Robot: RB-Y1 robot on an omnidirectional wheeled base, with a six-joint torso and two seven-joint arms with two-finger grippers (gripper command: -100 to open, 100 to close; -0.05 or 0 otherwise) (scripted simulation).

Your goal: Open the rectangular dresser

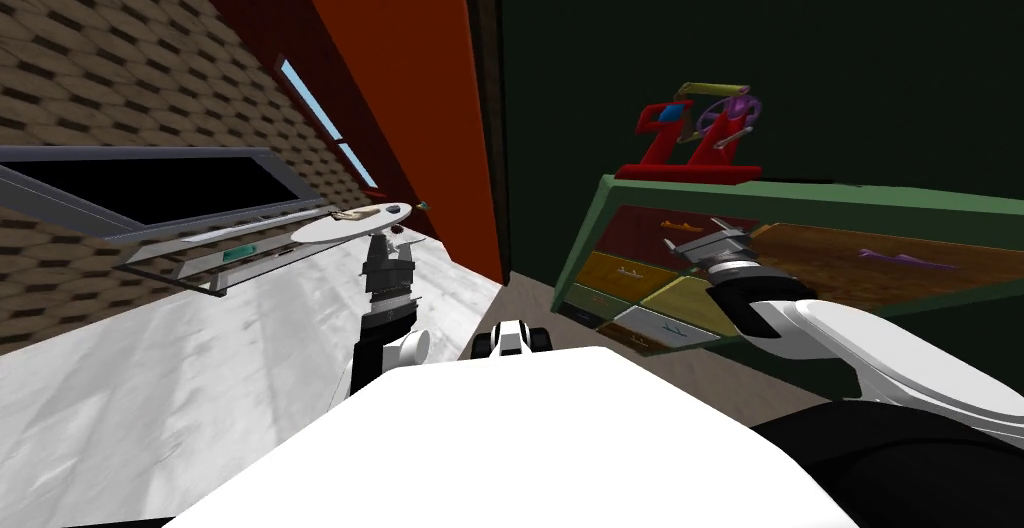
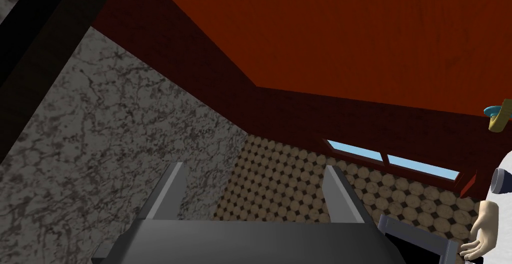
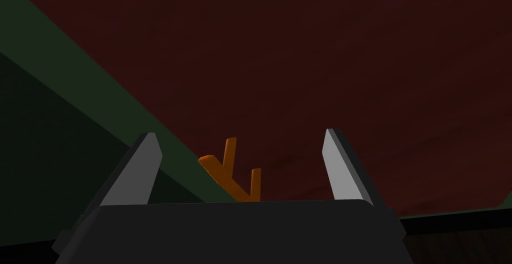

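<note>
Green-framed, with drawers of many colours, the rectangular dresser (image 1: 585, 252) stands slanted at my right in the head camera, a red toy (image 1: 690, 147) on its top. My right gripper (image 1: 703, 245) is reached out to the dark red top drawer (image 1: 645, 227), while my left gripper (image 1: 388, 244) is held up well apart from the dresser, off to the other side. On the left wrist camera, the left gripper (image 2: 254, 167) has its fingers spread, holding nothing. On the right wrist camera, the right gripper (image 3: 240, 134) is spread wide too. The drawer's orange handle (image 3: 231, 173) rises between its fingers, close to the gripper body and nearer one finger than the other, with the green frame (image 3: 100, 96) running beside. I judge this to be the approach to the grasp, the drawer not yet pulled. The next move, as I read it, calls for centring on the handle, closing firmly, then a straight pull towards me
</note>
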